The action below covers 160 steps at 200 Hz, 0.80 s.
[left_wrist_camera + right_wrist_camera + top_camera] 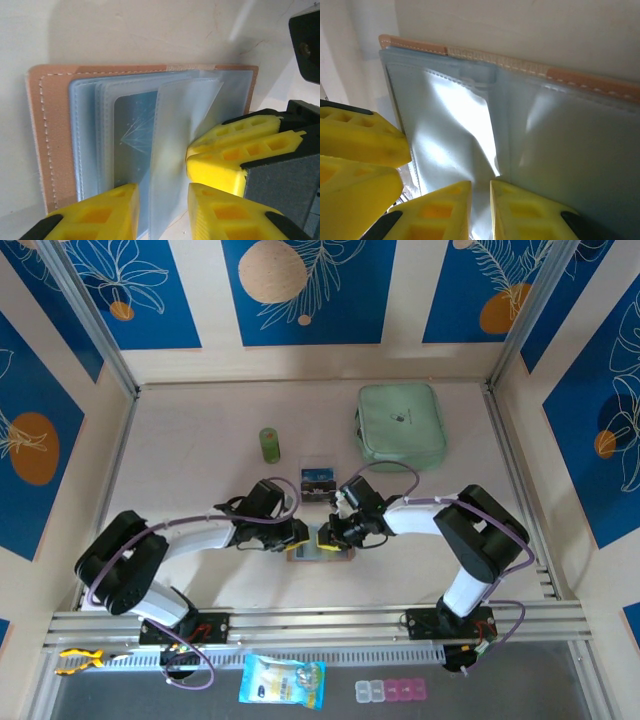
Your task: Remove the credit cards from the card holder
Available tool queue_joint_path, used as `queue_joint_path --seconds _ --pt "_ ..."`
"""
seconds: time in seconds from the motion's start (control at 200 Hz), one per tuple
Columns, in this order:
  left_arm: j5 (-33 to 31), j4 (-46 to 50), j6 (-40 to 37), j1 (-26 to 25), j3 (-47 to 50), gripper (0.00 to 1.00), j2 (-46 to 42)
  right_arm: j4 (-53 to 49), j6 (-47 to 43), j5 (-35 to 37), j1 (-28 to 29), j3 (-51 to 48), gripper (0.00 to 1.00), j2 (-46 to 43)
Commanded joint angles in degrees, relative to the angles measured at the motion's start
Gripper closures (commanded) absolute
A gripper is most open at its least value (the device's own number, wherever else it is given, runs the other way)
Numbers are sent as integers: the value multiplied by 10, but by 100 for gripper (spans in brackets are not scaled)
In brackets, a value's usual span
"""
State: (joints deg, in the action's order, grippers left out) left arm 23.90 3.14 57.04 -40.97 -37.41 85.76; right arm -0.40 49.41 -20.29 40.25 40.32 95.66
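The card holder (50, 130) lies open and flat on the table (200, 470), near the front edge and between the two arm bases, pinkish-tan cover down and translucent sleeves up. A bluish sleeved card (135, 137) with faint white lines sits inside one of the sleeves. One sleeve leaf (175, 130) stands lifted off the stack. The right gripper (480, 195) has its yellow fingers drawn nearly together, with only a narrow slit between them, and that leaf runs into the slit. It appears to be pinched, though contact is not fully visible. The left gripper (162, 200) is set close beside the right one with its fingers apart, and the raised leaf passes through the gap. In the top view both arms bend outward at the elbow and run their forearms inward, so the wrists meet almost tip to tip over the holder. A loose card (317, 482) with a dark printed face lies on the table just beyond the grippers. Farther back a green cylinder (269, 444) stands to the left and a mint-green zip pouch (401, 425) lies to the right.
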Motion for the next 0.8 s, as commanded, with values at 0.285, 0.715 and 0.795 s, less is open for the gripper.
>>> queue_joint_path --seconds 0.285,0.715,0.795 --pt "3 -9 9 -15 -39 75 22 -17 5 -2 -3 -15 78 -52" --pt "9 -1 9 -52 -99 73 57 -196 -41 101 -41 4 75 -205" --pt "14 -11 12 -59 -108 73 74 -216 -48 106 -54 0 74 -229"
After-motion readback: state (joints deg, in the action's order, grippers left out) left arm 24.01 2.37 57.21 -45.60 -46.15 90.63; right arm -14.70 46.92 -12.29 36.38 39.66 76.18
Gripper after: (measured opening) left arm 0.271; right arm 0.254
